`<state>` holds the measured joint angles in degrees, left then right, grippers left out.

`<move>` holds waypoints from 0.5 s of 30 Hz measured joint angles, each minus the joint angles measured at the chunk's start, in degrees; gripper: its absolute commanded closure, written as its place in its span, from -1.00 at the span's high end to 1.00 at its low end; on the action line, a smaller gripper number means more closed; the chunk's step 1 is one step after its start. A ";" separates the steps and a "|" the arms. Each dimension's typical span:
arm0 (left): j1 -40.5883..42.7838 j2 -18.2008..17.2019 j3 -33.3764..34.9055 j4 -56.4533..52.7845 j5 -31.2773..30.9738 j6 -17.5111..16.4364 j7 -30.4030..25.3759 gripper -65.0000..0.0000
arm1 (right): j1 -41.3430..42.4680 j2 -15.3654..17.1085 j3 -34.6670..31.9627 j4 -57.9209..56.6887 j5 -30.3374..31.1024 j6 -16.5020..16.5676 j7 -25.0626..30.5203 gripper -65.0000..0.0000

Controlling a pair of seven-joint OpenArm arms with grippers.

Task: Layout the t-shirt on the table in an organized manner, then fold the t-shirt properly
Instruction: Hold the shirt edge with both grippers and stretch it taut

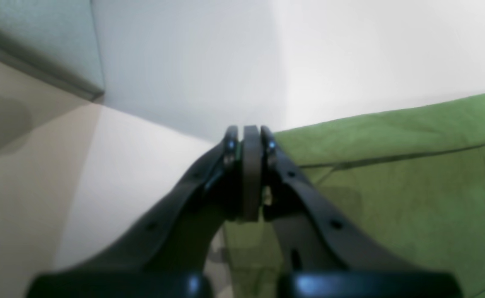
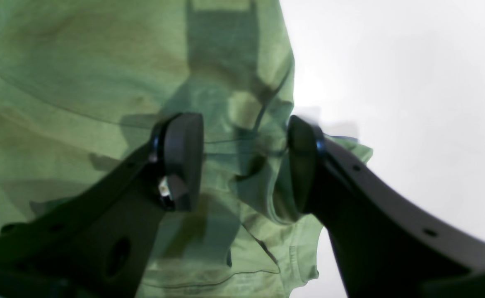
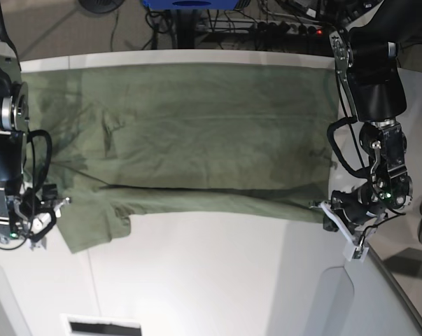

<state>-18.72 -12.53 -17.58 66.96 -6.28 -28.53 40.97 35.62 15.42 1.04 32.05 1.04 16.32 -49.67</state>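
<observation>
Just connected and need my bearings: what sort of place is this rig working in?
Probably a robotics lab or workshop rather than a home. An olive-green t-shirt lies spread on a plain white table between two arms, and beyond the table's far edge sit tangled cables and a power strip on a bare floor.

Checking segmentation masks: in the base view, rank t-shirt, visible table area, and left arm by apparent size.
1. t-shirt
2. table, bare part; close to the shirt's area, so this order is unsure
3. left arm, clearly smallest

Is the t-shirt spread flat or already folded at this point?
Partly folded: the t-shirt lies across the table with a lengthwise fold edge along its near side; one sleeve sticks out.
</observation>
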 measured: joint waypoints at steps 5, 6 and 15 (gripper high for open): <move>0.00 0.00 0.00 0.00 0.00 0.00 0.00 -1.00 | 0.00 0.13 0.00 0.00 0.00 0.00 0.00 -0.09; 0.00 0.00 0.00 0.00 0.00 0.00 0.02 -1.00 | 0.00 0.20 0.00 -0.04 0.00 0.00 0.00 -0.18; 0.00 0.00 0.00 0.00 0.00 0.00 0.00 -1.00 | -0.07 0.26 0.00 -0.20 0.00 -0.02 -0.50 -1.00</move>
<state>-18.72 -12.53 -17.58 66.96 -6.28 -28.53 40.97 35.55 15.68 1.04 31.86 1.04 16.29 -50.17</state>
